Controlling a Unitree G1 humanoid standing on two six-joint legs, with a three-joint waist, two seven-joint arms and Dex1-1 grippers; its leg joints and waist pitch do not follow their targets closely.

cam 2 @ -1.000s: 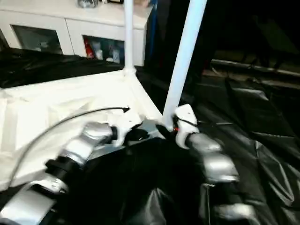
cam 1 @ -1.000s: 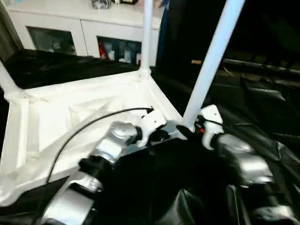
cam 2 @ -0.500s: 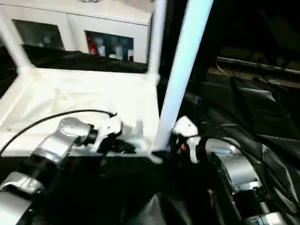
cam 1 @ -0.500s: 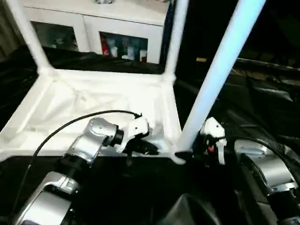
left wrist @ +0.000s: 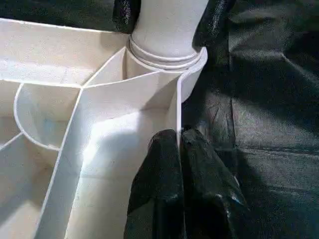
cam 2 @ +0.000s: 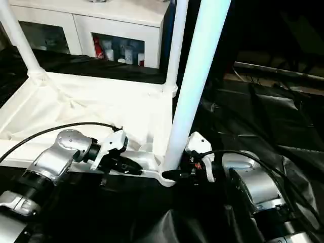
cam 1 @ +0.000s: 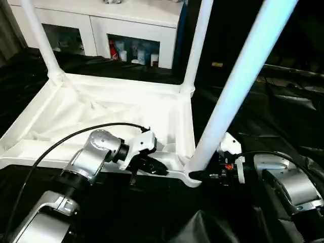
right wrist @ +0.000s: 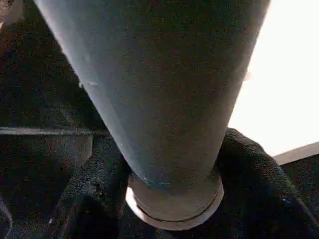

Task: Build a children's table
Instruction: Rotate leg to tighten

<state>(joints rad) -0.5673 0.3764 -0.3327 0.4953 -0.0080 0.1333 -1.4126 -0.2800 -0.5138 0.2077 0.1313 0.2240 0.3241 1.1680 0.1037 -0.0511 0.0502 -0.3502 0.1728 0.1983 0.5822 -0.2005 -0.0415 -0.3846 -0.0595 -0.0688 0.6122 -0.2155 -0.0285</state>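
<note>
Tabletop (cam 1: 109,109) lies underside up on the black-draped surface (cam 1: 283,106), ribs and recesses facing me. Two far legs (cam 1: 195,48) (cam 1: 38,38) stand upright in their corner sockets, in front of the white cabinet (cam 1: 101,25). The near leg (cam 1: 238,86) rises from the near corner socket (left wrist: 167,55) on my right side, leaning a little toward the right.

My right fingers (right wrist: 249,174) are wrapped around that near leg just above its collar, one on each side, closed against it. My left fingers (left wrist: 182,184) are pinched shut on the thin rim wall (left wrist: 178,107) of the tabletop, just beside the same socket, bracing the top.

Step in hand, as I judge it: seating this leg. The leg's ringed collar sits at the socket mouth in the left wrist view; whether it is fully home I cannot tell.

Next move likely calls for turning the leg and tabletop against each other, the right hand twisting the leg while the left grips the rim. The fourth corner is out of frame.
</note>
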